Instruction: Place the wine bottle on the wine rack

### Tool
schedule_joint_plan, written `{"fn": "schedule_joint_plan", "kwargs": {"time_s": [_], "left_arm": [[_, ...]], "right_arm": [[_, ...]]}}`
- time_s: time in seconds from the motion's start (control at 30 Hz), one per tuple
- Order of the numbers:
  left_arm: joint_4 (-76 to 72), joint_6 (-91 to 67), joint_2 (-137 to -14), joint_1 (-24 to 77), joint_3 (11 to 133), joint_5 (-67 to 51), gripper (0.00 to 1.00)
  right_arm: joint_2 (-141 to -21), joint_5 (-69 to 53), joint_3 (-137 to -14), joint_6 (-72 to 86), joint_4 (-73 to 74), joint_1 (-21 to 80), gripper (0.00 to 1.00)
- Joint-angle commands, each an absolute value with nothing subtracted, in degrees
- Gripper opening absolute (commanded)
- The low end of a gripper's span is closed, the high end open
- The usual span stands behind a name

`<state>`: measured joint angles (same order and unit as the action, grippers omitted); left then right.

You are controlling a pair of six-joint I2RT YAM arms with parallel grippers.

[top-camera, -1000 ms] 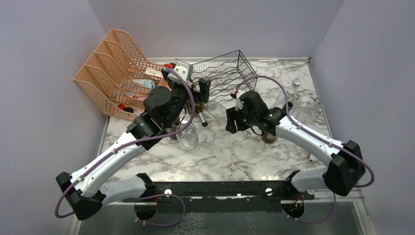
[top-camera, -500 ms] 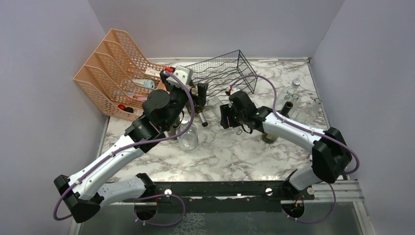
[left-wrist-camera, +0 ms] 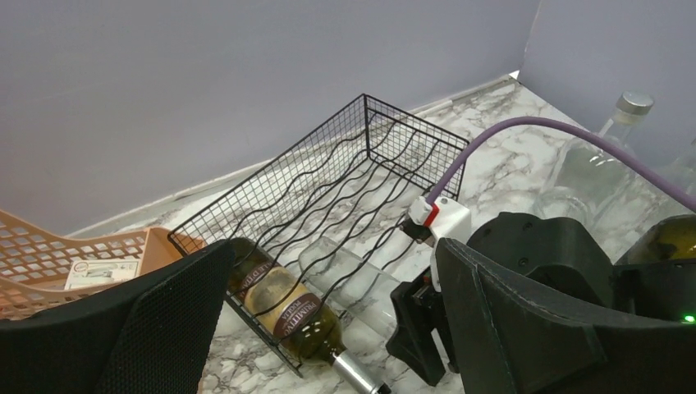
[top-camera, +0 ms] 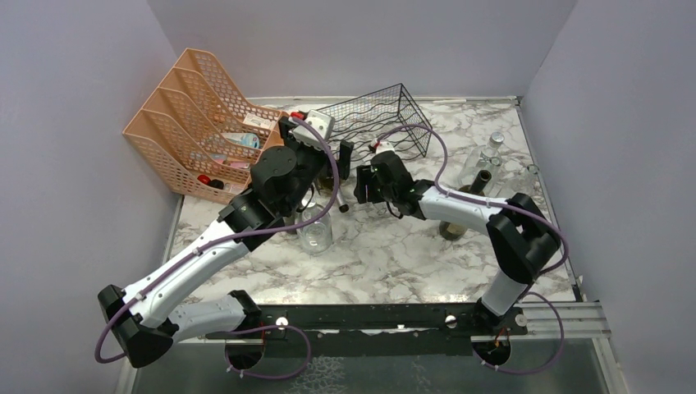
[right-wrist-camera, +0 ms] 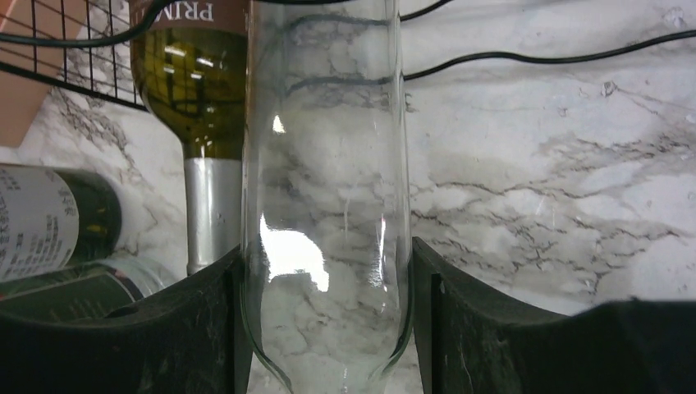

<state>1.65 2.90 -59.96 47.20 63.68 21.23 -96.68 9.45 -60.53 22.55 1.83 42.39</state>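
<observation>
My right claw is about half closed on the clear glass wine bottle, one pad against each side of its body, low over the marble table. My left claw hangs spread wide, with nothing in it.

Just beyond my grip, the bottle seems to reach into the near edge of the black wire wine rack. It lies in the lane right of the green Primitivo bottle, whose foil neck pokes out toward me.

I judge the step to be sliding the clear bottle home. I'd push straight along the wavy trough, keeping the glass off the green bottle's shoulder and level so no wire snags it. I'd let go only once its body rests well inside, toward the far end.
</observation>
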Motion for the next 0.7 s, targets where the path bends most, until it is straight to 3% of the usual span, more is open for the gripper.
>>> {"fn": "schedule_joint_plan", "kwargs": {"time_s": [0.0, 0.67], "left_arm": [[1.9, 3.0, -60.8, 46.9, 66.6, 19.3, 0.99], [4.7, 2.3, -60.7, 46.8, 68.1, 17.6, 0.99]], "right_arm": [[-98.9, 14.1, -63.0, 23.2, -11.8, 42.7, 0.01], [-115.6, 17.8, -78.1, 17.5, -12.1, 42.3, 0.02]]}}
